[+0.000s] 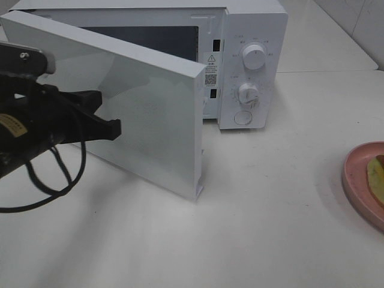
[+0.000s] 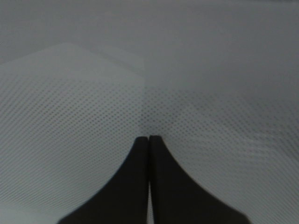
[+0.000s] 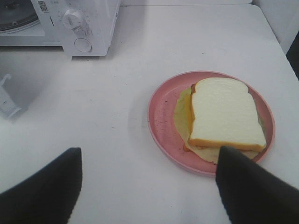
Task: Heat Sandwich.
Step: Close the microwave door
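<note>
Door swung open, sandwich waiting on its plate

The left gripper, jaws clenched on nothing, presses the microwave door; push steadily until fully shut. Right gripper, jaws released, hovers near the sandwich on the pink plate, worktop's right side.

One microwave, upper centre of the high view, with one door swung open and two round knobs stacked on its panel, plus one round button below them. One pink plate, right of centre in the right wrist view, bearing one sandwich. Two grippers: left gripper, right gripper. One white table.
</note>
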